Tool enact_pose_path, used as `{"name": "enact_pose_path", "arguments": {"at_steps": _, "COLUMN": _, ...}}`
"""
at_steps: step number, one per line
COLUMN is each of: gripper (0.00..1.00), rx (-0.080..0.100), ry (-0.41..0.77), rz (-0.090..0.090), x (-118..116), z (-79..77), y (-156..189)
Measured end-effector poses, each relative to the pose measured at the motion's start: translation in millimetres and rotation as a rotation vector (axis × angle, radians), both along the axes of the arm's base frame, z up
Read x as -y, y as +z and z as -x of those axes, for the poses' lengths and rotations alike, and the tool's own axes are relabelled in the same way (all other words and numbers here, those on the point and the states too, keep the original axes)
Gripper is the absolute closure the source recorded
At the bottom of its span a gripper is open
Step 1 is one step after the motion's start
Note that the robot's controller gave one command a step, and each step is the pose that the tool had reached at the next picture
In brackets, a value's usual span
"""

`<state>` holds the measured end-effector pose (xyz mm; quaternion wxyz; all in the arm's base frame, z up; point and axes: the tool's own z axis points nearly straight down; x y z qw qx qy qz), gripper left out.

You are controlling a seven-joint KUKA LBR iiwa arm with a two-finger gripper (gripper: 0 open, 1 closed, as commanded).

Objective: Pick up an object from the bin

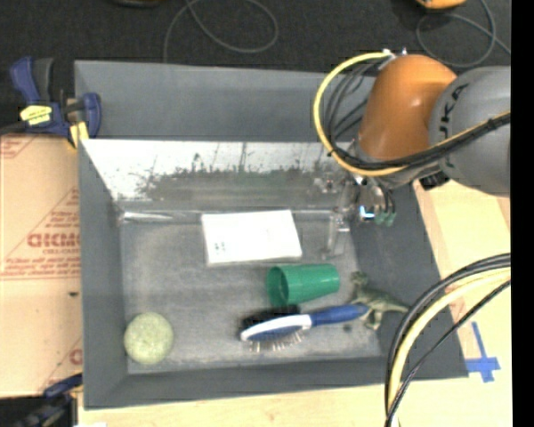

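Bearing from end effector (338, 222) to nearest thing: toward the near side and a touch left. Hangs at the far right of the grey bin (102, 265), close to the foot of the far wall, under the orange-covered wrist. Spread or pressed together: cannot tell from this angle. Nothing seen pinched.

Nearest thing: green cup (303, 284), tipped on its side in the right half of the floor. Long axis left to right, wider end to the left, narrower end just on the near side of the end effector.

Next nearest: flat white box (251, 237), to the left at about the same depth, right edge close by but apart. Farther toward the near wall: blue-and-white brush (294, 324), handle pointing right, just beside the cup. Well apart, in the near left corner: pale green ball (149, 337).

Judgement: no grasp made yet. For the cup, probably a short shift toward the near side and left, closing from near to far across the left-right axis to stop it rolling. For the box, a plain move left.
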<state>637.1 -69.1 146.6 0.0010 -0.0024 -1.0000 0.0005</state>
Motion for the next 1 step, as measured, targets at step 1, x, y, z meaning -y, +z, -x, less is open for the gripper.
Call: {"name": "enact_pose_path", "arguments": {"at_steps": 1, "gripper": 0.0, "rx": 0.007, "ry": 0.001, "rz": 0.0, "x": -0.2, "z": -1.1, "y": 5.1}}
